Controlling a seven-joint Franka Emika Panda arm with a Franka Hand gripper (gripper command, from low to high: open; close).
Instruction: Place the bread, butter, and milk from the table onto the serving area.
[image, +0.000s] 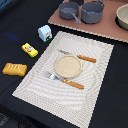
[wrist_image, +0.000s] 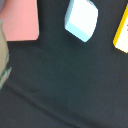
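In the exterior view the bread (image: 14, 69), a golden-orange loaf, lies on the black table (image: 15, 30) at the exterior view's left. The yellow butter pack (image: 29, 49) lies a little farther back. The white milk carton (image: 45, 32) stands upright beside the far left corner of the cream striped serving area (image: 95, 65), which holds a tan plate (image: 68, 65) and orange-handled cutlery (image: 86, 58). The gripper is not in view. In the wrist view I see the milk carton's pale blue side (wrist_image: 81, 19) and an edge of the butter (wrist_image: 121, 35).
A reddish-brown board (image: 107, 29) at the back carries two grey pots (image: 93, 11) and a pale bowl (image: 123, 16). In the wrist view a pink-brown board corner (wrist_image: 21, 21) shows, and a pale striped edge (wrist_image: 4, 60) lies at the picture's side.
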